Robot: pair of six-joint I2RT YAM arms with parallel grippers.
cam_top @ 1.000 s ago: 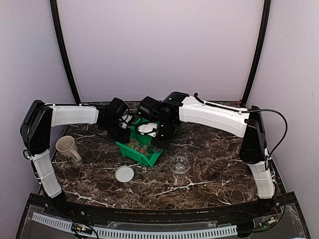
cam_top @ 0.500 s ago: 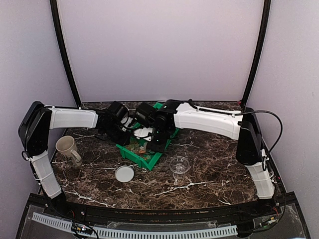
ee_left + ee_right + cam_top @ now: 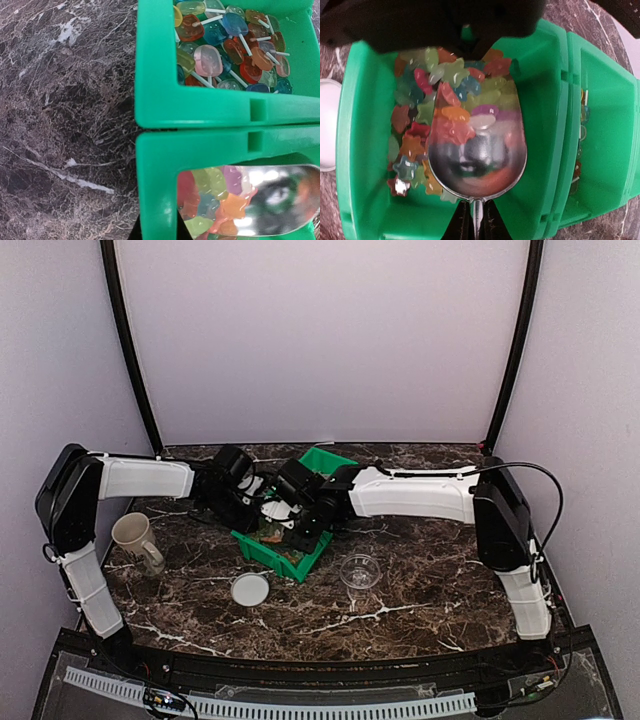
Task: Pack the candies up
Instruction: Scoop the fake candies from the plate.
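the green bin (image 3: 300, 552) is sitting mid-table (image 3: 420, 590), nearer the far edge, with a white lid (image 3: 250, 589) and clear cup (image 3: 360, 571) just off its near corner. the left pincer (image 3: 157, 231) is clamping the bin's left wall. the right pincer (image 3: 476, 227) is pinching a metal scoop (image 3: 480, 160) by its handle, its bowl lying on the candies (image 3: 417, 135) in the near compartment.

Green bin (image 3: 355, 150), silver scoop (image 3: 480, 165), candies (image 3: 415, 80) in red, orange, green and blue, dark white-veined marble table (image 3: 65, 100).

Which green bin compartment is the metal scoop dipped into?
The compartment of star-shaped candies, where the scoop lies; its neighbour in the green bin holds lollipops on sticks.
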